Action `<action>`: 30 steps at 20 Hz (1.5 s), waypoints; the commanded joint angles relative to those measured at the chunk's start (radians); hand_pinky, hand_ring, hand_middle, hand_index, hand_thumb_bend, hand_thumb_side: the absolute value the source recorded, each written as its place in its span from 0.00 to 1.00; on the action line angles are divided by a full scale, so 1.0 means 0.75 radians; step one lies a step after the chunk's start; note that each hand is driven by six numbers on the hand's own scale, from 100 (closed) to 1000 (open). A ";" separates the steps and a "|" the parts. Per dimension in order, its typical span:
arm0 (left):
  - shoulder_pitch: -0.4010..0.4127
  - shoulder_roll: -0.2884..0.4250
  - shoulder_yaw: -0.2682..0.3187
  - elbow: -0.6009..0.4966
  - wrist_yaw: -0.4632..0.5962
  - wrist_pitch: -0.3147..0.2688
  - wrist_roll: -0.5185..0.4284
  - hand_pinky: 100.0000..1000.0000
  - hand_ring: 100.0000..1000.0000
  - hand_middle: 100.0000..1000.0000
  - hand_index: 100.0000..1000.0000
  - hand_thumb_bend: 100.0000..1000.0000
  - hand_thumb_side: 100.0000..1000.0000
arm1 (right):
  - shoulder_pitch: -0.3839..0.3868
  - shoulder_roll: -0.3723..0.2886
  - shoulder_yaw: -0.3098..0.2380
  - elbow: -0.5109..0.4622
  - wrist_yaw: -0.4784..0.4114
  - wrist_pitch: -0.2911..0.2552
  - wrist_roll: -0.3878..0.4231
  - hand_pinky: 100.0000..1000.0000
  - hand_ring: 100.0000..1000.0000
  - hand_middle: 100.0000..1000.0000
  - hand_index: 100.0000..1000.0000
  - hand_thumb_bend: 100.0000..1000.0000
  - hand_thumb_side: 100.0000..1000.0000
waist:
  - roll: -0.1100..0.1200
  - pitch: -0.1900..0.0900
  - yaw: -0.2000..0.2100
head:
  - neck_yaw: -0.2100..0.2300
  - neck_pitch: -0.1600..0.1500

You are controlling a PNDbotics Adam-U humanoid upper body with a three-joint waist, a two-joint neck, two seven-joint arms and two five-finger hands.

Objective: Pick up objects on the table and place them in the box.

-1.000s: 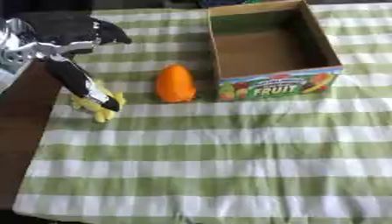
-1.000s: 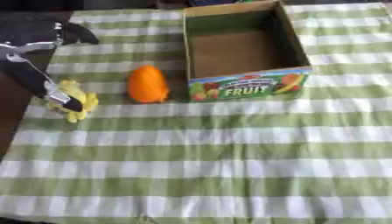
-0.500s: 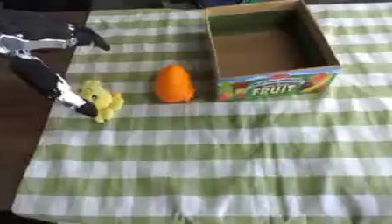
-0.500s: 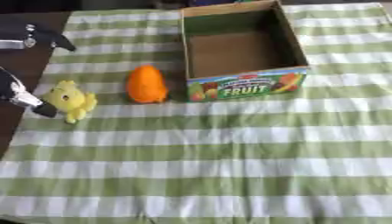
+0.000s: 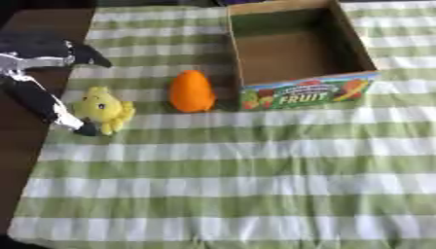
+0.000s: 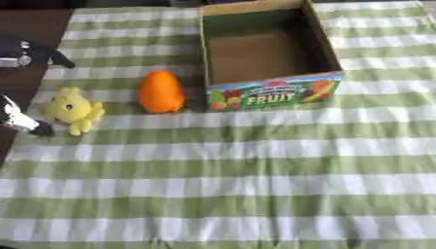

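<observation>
Green-and-white checked cloth (image 5: 255, 165) covered the table, with a strip of dark brown tabletop (image 5: 21, 146) left bare along its left edge. Toward the far side of the cloth stood an open cardboard box (image 5: 294, 46) with a colourful fruit picture and the word FRUIT printed on its near wall; its brown floor held nothing. Just beside the box's near left corner lay a smooth orange, egg-shaped fruit toy (image 5: 191, 91), close to the cardboard but not clearly touching it. Further left, near the cloth's edge, sat a small yellow plush octopus (image 5: 102, 109) with a dark dot for an eye, well apart from the box.

From the left side came the robot's left hand (image 5: 43, 92), black with silver parts, spread wide: one long finger (image 5: 55, 114) slanted down toward the octopus, its dark tip resting at or just beside the toy's lower left side, while another black digit (image 5: 85, 52) pointed right, across the table beyond the toy. The fingers were straight rather than curled, and nothing was held in them. In the right eye view only the front part of that hand showed at the left border. The right hand appeared in neither view.
</observation>
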State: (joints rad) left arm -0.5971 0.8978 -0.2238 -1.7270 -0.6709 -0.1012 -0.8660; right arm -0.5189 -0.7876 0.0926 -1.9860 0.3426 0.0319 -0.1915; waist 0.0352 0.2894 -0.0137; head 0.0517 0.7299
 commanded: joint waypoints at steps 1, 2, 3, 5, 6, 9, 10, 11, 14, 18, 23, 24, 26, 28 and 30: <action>-0.008 0.045 0.003 0.021 -0.023 -0.006 0.021 0.75 0.90 0.92 0.99 0.53 0.55 | -0.016 -0.022 -0.018 -0.019 0.008 -0.001 -0.009 0.71 0.85 0.78 0.85 0.00 1.00 | -0.003 -0.020 -0.002 | 0.004 -0.006; -0.007 0.045 0.000 0.031 -0.033 -0.007 0.027 0.75 0.91 0.92 0.99 0.52 0.55 | -0.017 -0.022 -0.018 -0.019 0.008 -0.001 -0.009 0.71 0.85 0.78 0.85 0.00 1.00 | -0.003 -0.019 -0.003 | 0.006 -0.008; -0.008 0.043 -0.002 0.043 -0.051 -0.009 0.033 0.75 0.91 0.92 0.99 0.51 0.55 | -0.017 -0.021 -0.017 -0.019 0.007 -0.002 -0.009 0.71 0.85 0.78 0.85 0.00 1.00 | -0.003 -0.018 -0.004 | 0.008 -0.009; -0.009 0.036 -0.005 0.069 -0.082 -0.010 0.052 0.75 0.90 0.92 0.98 0.48 0.55 | -0.018 -0.020 -0.017 -0.019 0.006 -0.003 -0.008 0.71 0.85 0.78 0.85 0.00 1.00 | -0.004 -0.016 -0.006 | 0.011 -0.013; -0.009 0.033 -0.007 0.083 -0.096 -0.010 0.061 0.75 0.90 0.92 0.98 0.47 0.55 | -0.017 -0.020 -0.017 -0.019 0.006 -0.003 -0.009 0.71 0.85 0.78 0.85 0.00 1.00 | -0.004 -0.015 -0.007 | 0.011 -0.014; -0.012 0.020 -0.016 0.127 -0.124 -0.016 0.074 0.75 0.90 0.92 0.98 0.47 0.54 | -0.018 -0.019 -0.019 -0.019 0.005 -0.005 -0.015 0.71 0.85 0.78 0.85 0.00 1.00 | -0.005 -0.011 -0.012 | 0.013 -0.018; -0.014 0.016 -0.019 0.140 -0.129 -0.019 0.075 0.75 0.90 0.92 0.98 0.47 0.54 | -0.018 -0.018 -0.019 -0.019 0.005 -0.005 -0.017 0.71 0.85 0.78 0.85 0.00 1.00 | -0.005 -0.009 -0.013 | 0.014 -0.018; -0.017 0.014 -0.022 0.152 -0.138 -0.022 0.074 0.75 0.90 0.93 0.98 0.46 0.54 | -0.019 -0.018 -0.019 -0.019 0.004 -0.005 -0.018 0.71 0.85 0.78 0.85 0.00 1.00 | -0.005 -0.008 -0.014 | 0.015 -0.017; -0.027 0.003 -0.031 0.188 -0.188 -0.033 0.078 0.75 0.90 0.93 0.97 0.44 0.54 | -0.019 -0.016 -0.018 -0.019 0.002 -0.006 -0.019 0.71 0.85 0.78 0.85 0.00 1.00 | -0.006 -0.003 -0.017 | 0.015 -0.018; -0.037 -0.012 -0.043 0.228 -0.238 -0.052 0.092 0.75 0.91 0.93 0.98 0.43 0.53 | -0.020 -0.014 -0.018 -0.019 0.002 -0.005 -0.018 0.71 0.85 0.78 0.85 0.00 1.00 | -0.005 0.003 -0.020 | 0.014 -0.018; -0.045 -0.027 -0.052 0.248 -0.245 -0.070 0.116 0.75 0.90 0.93 0.97 0.42 0.53 | -0.016 -0.010 -0.020 -0.019 0.002 -0.001 -0.019 0.71 0.85 0.77 0.85 0.00 1.00 | -0.005 0.012 -0.024 | 0.008 -0.019; -0.046 -0.029 -0.054 0.250 -0.249 -0.072 0.120 0.75 0.90 0.93 0.97 0.42 0.53 | -0.016 -0.010 -0.020 -0.019 0.002 0.000 -0.019 0.71 0.85 0.77 0.85 0.00 1.00 | -0.005 0.013 -0.025 | 0.008 -0.020; -0.048 -0.032 -0.057 0.258 -0.260 -0.072 0.127 0.75 0.90 0.93 0.97 0.41 0.53 | -0.016 -0.009 -0.020 -0.019 0.000 0.000 -0.020 0.71 0.85 0.77 0.85 0.00 1.00 | -0.004 0.015 -0.025 | 0.009 -0.022; -0.052 -0.036 -0.058 0.268 -0.280 -0.070 0.133 0.75 0.90 0.93 0.97 0.39 0.53 | -0.015 -0.008 -0.019 -0.019 -0.001 0.000 -0.019 0.71 0.85 0.77 0.85 0.00 1.00 | -0.003 0.017 -0.027 | 0.011 -0.026; -0.056 -0.039 -0.061 0.281 -0.314 -0.073 0.134 0.75 0.91 0.93 0.97 0.39 0.52 | -0.015 -0.006 -0.020 -0.019 -0.003 -0.001 -0.019 0.71 0.85 0.77 0.85 0.00 1.00 | -0.002 0.019 -0.029 | 0.014 -0.029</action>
State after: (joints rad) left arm -0.6227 0.8482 -0.2751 -1.5149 -0.8907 -0.1559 -0.7710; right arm -0.5193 -0.7776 0.0925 -1.9860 0.3416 0.0289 -0.2040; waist 0.0344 0.3205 -0.0346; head 0.0598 0.7191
